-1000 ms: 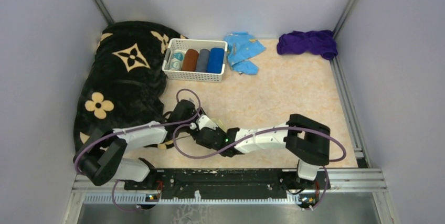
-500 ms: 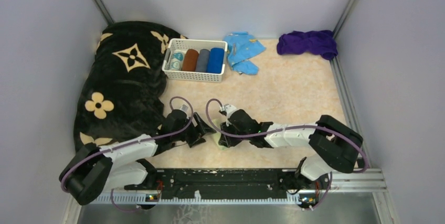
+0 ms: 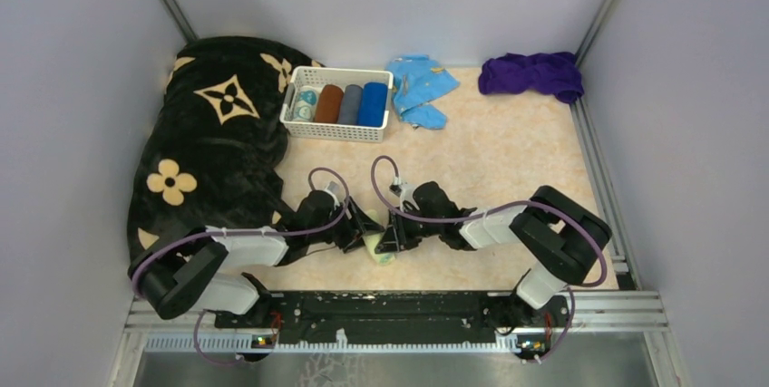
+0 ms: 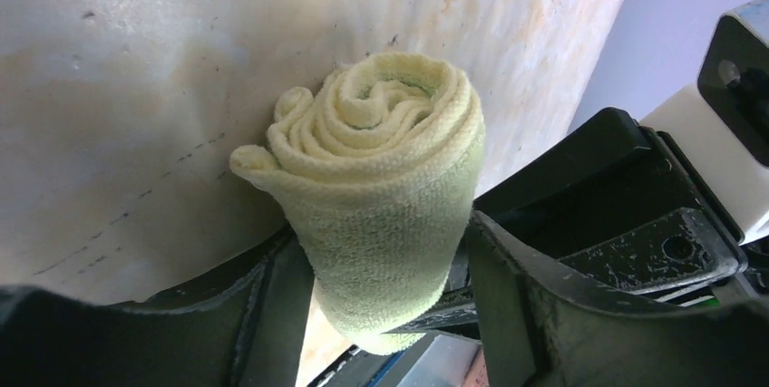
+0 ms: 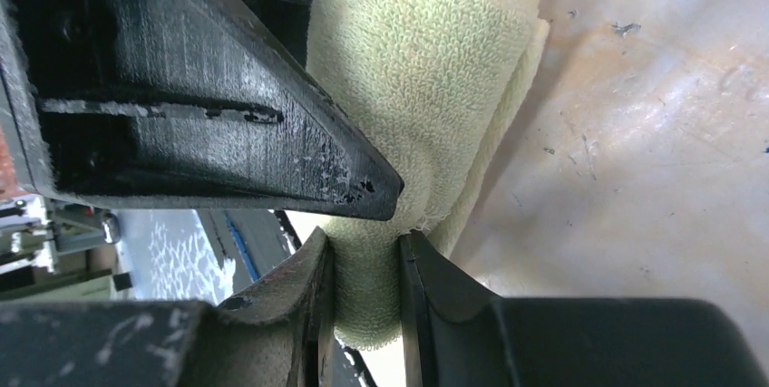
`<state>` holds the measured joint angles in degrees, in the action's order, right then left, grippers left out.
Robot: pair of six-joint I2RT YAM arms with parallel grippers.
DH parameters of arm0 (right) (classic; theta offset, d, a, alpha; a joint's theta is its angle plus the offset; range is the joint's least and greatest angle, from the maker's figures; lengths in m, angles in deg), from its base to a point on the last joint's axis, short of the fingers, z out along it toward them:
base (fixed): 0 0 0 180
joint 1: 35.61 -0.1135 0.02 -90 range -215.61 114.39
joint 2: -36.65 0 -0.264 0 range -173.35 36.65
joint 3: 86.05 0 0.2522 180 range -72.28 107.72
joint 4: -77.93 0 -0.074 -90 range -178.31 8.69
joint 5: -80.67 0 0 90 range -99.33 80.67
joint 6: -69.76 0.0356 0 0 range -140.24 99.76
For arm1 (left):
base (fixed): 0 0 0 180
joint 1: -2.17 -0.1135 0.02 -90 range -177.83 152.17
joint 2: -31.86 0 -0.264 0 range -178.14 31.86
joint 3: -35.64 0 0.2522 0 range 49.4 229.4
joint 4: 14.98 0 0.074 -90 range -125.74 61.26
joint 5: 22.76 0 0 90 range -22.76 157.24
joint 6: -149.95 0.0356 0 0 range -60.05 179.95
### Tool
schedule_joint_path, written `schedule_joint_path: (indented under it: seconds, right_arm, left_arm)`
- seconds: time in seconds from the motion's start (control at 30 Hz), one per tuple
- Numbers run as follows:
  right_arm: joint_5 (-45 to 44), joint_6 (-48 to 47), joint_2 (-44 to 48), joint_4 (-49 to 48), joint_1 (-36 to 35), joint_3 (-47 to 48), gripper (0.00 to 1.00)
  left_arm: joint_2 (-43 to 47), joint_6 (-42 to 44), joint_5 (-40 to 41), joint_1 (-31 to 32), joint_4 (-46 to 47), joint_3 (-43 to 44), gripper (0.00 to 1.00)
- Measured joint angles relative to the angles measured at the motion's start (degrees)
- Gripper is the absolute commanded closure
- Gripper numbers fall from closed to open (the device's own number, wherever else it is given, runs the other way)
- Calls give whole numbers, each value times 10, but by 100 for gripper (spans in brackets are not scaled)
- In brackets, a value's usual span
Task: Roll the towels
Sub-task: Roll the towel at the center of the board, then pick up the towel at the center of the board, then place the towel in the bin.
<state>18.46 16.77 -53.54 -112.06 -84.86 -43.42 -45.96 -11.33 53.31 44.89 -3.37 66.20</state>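
1. The right fingers (image 5: 453, 324) are nearly closed, pinching one end of the rolled yellow towel (image 4: 381, 215).
2. The left fingers (image 4: 517, 314) stand wider and hug the roll's sides.
3. The towel lies on the bench (image 3: 508, 151) near the front.

the rolled towel (image 3: 382, 251) lies on the table (image 3: 490, 160) at the near middle, with the left gripper (image 3: 365, 235) at its left and the right gripper (image 3: 392, 240) at its right, both touching it. far behind them the basket (image 3: 336, 130) holds four rolls (image 3: 350, 104) side by side. the blanket (image 3: 209, 147) fills the left side, touching the basket. a loose cloth (image 3: 419, 88) lies just right of the basket, and a crumpled towel (image 3: 532, 74) sits in the far right corner.
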Motion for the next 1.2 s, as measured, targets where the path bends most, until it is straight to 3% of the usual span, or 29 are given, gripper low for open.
schedule_joint_path:
  seconds: [0.3,0.5,0.67,0.93,1.2]
  right_arm:
    - [19,21,-14,-15,6,1,81]
    - [13,9,-1,37,6,21,56]
    - [-31,-45,61,147,3,56,40]
    - [-127,-129,190,297,3,115,23]
    - [-201,-176,223,371,8,118,18]
  left_arm:
    - [-27,-7,24,14,15,2,68]
    - [-29,23,34,13,12,9,77]
    - [-19,119,28,-33,-57,67,79]
    - [-41,334,-6,-198,-196,304,78]
    - [-187,500,-84,-303,-322,596,78]
